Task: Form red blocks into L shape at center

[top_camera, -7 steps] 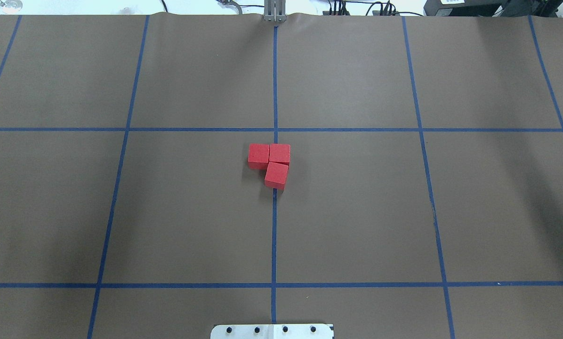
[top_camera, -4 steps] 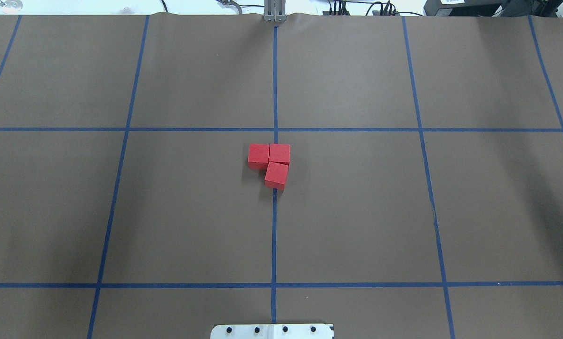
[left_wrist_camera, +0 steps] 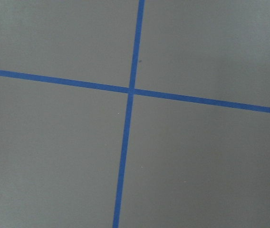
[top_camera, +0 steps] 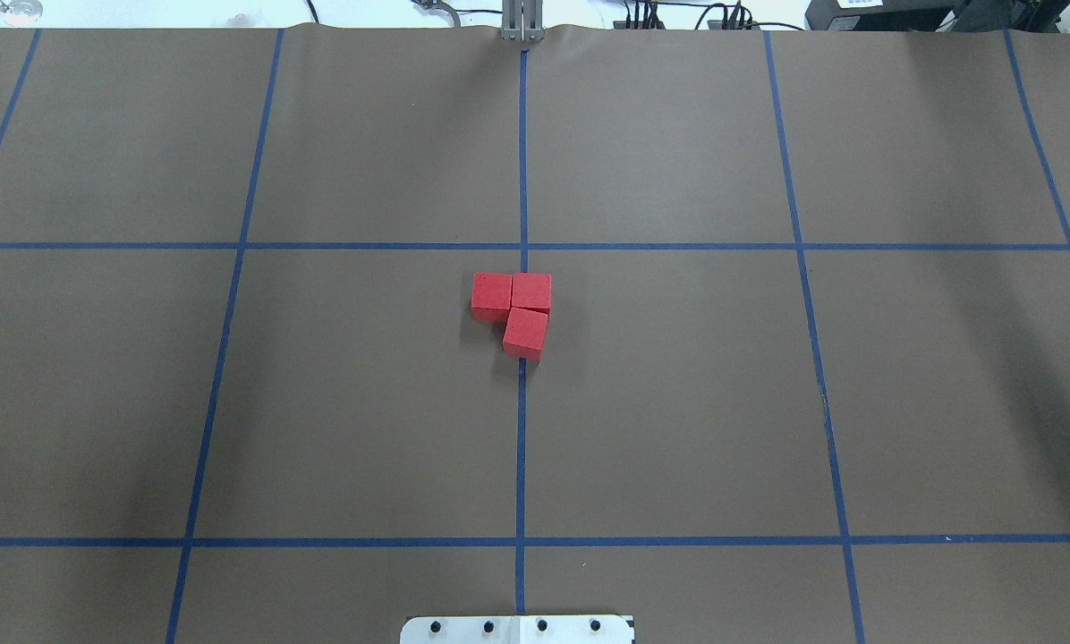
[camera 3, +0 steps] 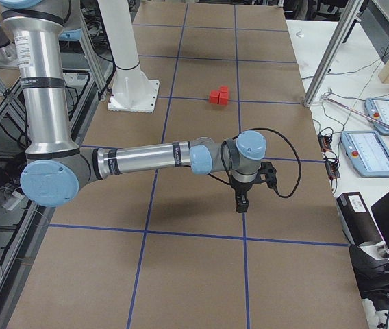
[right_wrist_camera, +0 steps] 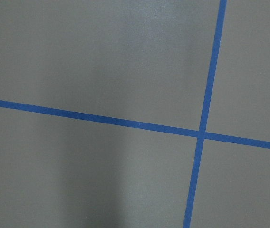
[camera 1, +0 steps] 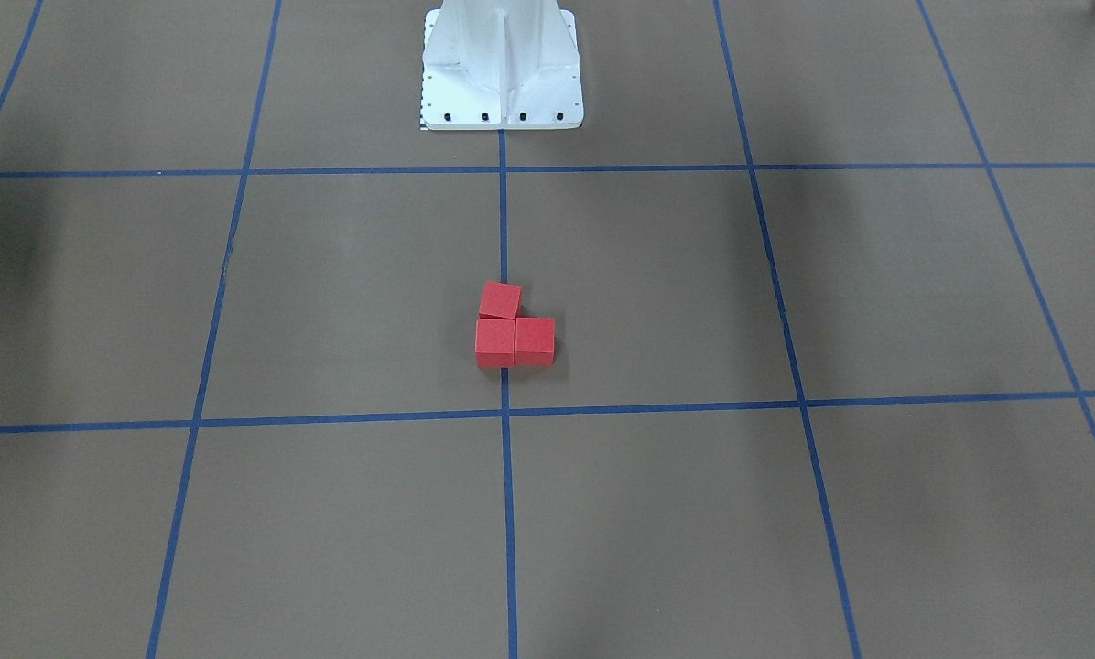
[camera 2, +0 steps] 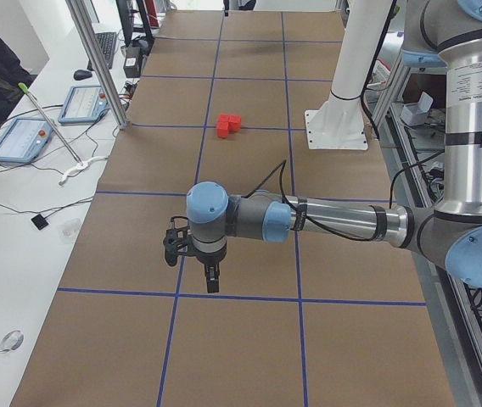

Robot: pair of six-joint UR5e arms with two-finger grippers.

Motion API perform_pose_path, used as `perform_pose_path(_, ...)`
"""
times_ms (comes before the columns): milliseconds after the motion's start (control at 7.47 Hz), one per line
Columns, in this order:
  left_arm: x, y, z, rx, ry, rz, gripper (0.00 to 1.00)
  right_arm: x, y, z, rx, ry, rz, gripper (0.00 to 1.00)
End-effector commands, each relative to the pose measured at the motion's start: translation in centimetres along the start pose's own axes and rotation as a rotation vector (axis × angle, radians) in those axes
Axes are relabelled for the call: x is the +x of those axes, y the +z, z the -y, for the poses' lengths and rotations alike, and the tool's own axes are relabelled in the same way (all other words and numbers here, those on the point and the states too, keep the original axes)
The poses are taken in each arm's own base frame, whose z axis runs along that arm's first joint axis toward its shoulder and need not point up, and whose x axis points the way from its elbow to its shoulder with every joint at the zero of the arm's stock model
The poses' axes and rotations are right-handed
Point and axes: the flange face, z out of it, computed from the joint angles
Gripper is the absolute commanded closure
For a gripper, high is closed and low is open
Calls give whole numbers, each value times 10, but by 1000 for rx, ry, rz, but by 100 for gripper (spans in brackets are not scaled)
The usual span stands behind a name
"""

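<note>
Red blocks [top_camera: 531, 292] touch neither left hand [camera 2: 210, 278] nor right hand [camera 3: 241, 203]; opening unclear.

Overhead: behind robot, looking forward-down across tabletop [top_camera: 678, 402]. Front: opposite edge, facing robot base [camera 1: 502, 82]. Side views: either end, lengthwise. Wrist cameras: close on tape crossings [left_wrist_camera: 131, 90]. All four exteriors share the red blocks [top_camera: 530, 292].

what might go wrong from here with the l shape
1. The red block nearest the robot sits slightly twisted against the other two red blocks, so the L may be judged untidy.
2. All three touch; a correcting nudge would likely drag the neighbours off the blue tape line.
</note>
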Motion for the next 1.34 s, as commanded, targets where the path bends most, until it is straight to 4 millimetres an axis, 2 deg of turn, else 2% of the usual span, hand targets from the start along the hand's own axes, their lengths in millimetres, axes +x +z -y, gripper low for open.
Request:
perform_pose_path(0,-7,6,0,-9,-9,8,0,7,-25,1,44,15,-6,0)
perform_pose_path(268,-6,6,0,-10,-9,7,0,9,-28,3,42,21,-13,0)
perform_pose_path(937,4,-1,5,5,-1,-3,0,15,-17,-1,-1,45,-30,0)
perform_pose_path(1204,4,-2,5,6,1,-5,0,20,-16,-5,-23,-6,-32,0)
